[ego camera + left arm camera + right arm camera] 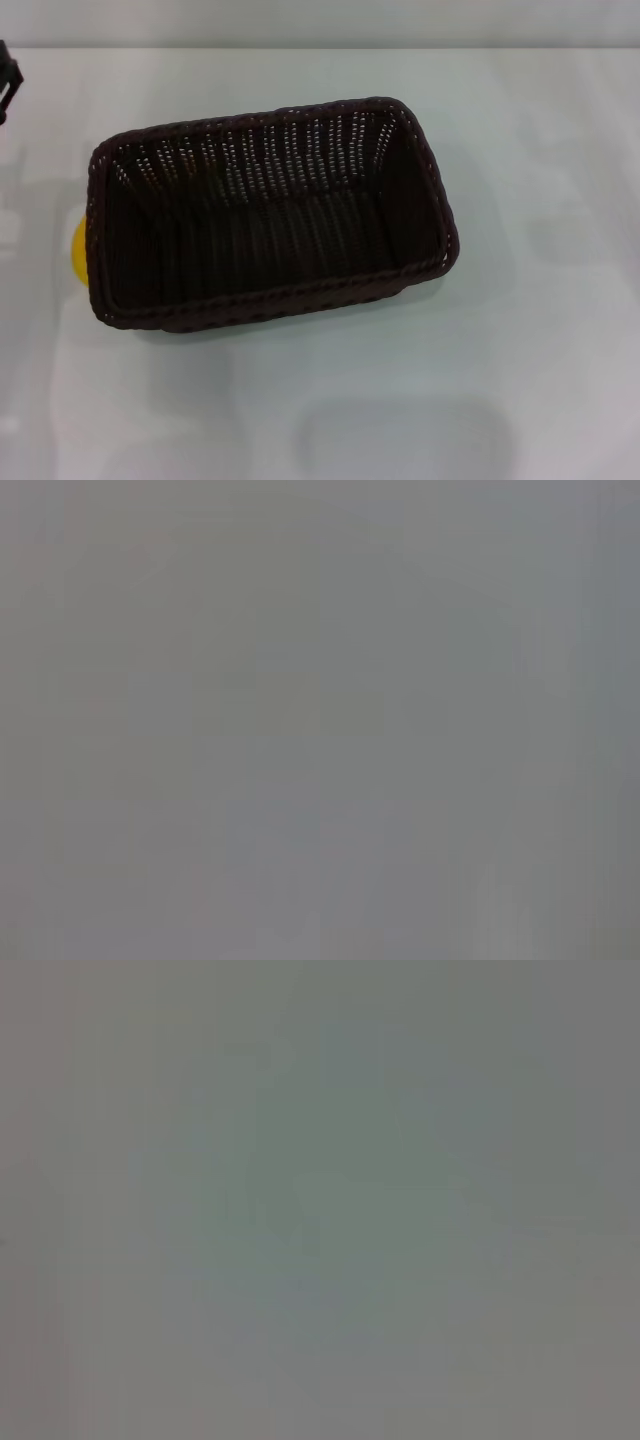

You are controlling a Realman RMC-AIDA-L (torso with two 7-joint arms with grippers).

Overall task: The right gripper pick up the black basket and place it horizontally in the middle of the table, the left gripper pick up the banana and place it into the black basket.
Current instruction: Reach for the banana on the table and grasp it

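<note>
Basket (270, 215) first: the dark woven basket is sitting on the white tabletop (520, 330), near the middle in the head view, its long side running roughly across the view and slightly tilted, the right end lying a little farther from the robot than the left. Its opening is facing up and nothing is showing inside it.

Only a small yellow sliver of the banana (77, 250) is peeking out just beside the basket's left short end, on the tabletop outside the basket; the rim is hiding the rest, and whether the two are touching cannot be told.

At the far left edge of the head view a bit of black hardware is showing — the left hand (8, 82), well apart from both basket and banana. Too little of it is in view to tell whether it is open or closed, and it is not holding anything that can be seen.

The right hand is not appearing in any view. Both wrist views are giving only a featureless grey field.
</note>
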